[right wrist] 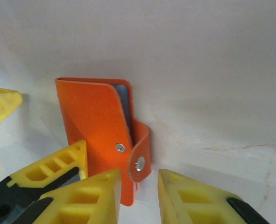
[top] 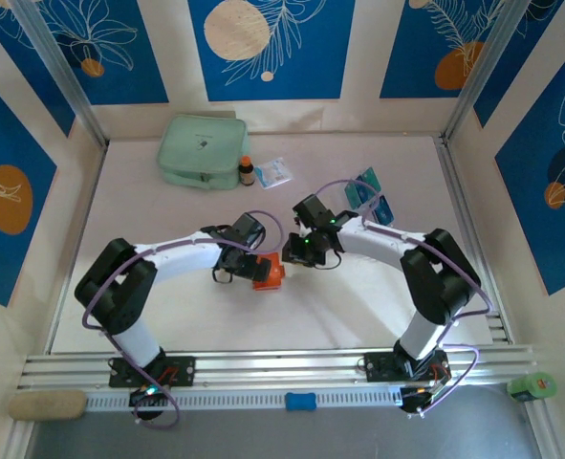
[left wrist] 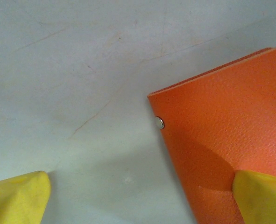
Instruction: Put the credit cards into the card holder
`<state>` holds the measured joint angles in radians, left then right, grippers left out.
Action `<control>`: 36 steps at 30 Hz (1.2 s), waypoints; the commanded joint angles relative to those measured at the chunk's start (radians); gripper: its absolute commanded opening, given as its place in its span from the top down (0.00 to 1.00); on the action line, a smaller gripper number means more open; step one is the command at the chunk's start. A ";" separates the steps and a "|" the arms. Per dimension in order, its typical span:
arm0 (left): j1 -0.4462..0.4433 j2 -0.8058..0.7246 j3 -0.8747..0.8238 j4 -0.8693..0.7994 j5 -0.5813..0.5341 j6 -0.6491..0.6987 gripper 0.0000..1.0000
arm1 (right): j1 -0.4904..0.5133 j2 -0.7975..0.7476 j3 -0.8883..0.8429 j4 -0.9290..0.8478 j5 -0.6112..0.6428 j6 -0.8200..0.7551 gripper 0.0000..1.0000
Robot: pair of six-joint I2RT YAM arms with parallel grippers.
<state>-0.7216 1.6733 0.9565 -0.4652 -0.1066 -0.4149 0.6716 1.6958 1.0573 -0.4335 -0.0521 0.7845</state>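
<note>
Worktop [top: 196, 320] first: one orange card holder [top: 270, 274] is sat mid-table, folded, with the snap tab left undone. The left gripper [left wrist: 140, 186] is spread wide over it, and one of its fingers [left wrist: 261, 196] is pressed onto the leather. The right gripper [right wrist: 138, 182] is parted only narrowly. The tab is found right at its fingertips and nothing is gripped. Two credit cards [top: 365, 182], one teal and one blue, can be counted well apart from the holder, over by the right wall.
</note>
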 commanded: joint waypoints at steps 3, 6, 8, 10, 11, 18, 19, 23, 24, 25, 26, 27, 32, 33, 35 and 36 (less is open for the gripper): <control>-0.008 0.017 -0.017 -0.048 -0.045 0.024 0.00 | 0.025 0.048 0.053 -0.047 -0.010 -0.024 0.72; -0.008 0.013 -0.028 -0.040 -0.039 0.024 0.00 | 0.028 0.069 0.067 -0.060 -0.003 -0.027 0.72; -0.008 0.009 -0.034 -0.034 -0.035 0.023 0.00 | 0.028 0.079 0.071 -0.063 0.001 -0.031 0.74; -0.010 0.006 -0.039 -0.029 -0.033 0.023 0.00 | 0.029 0.085 0.073 -0.065 0.004 -0.034 0.78; -0.010 0.004 -0.042 -0.026 -0.032 0.023 0.00 | 0.027 0.087 0.073 -0.065 0.007 -0.035 0.82; -0.010 -0.003 -0.050 -0.019 -0.029 0.025 0.00 | 0.022 0.090 0.066 -0.064 0.012 -0.034 0.99; -0.010 -0.004 -0.050 -0.017 -0.028 0.024 0.00 | 0.022 0.090 0.066 -0.064 0.011 -0.034 1.00; -0.010 -0.004 -0.053 -0.011 -0.024 0.028 0.00 | 0.016 0.083 0.053 -0.038 -0.015 -0.028 1.00; -0.010 -0.004 -0.055 -0.009 -0.023 0.029 0.00 | 0.014 0.081 0.048 -0.025 -0.030 -0.025 1.00; -0.010 -0.006 -0.054 -0.009 -0.022 0.029 0.00 | 0.013 0.078 0.043 -0.009 -0.044 -0.020 1.00; -0.010 -0.005 -0.056 -0.009 -0.022 0.030 0.00 | 0.013 0.076 0.040 0.003 -0.058 -0.015 1.00; -0.010 -0.005 -0.056 -0.006 -0.021 0.030 0.00 | 0.012 0.076 0.039 0.011 -0.066 -0.012 1.00; -0.010 -0.006 -0.060 -0.001 -0.019 0.029 0.00 | 0.013 0.086 0.040 0.050 -0.109 0.011 1.00; -0.010 -0.005 -0.061 0.001 -0.019 0.029 0.00 | 0.013 0.091 0.040 0.058 -0.116 0.015 1.00; -0.011 -0.005 -0.061 0.003 -0.016 0.027 0.00 | 0.016 0.101 0.041 0.073 -0.129 0.024 1.00; -0.012 -0.005 -0.061 0.003 -0.016 0.027 0.00 | 0.017 0.106 0.042 0.077 -0.133 0.028 1.00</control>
<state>-0.7235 1.6585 0.9268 -0.4259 -0.1062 -0.4091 0.6876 1.7813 1.1038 -0.4046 -0.1295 0.7872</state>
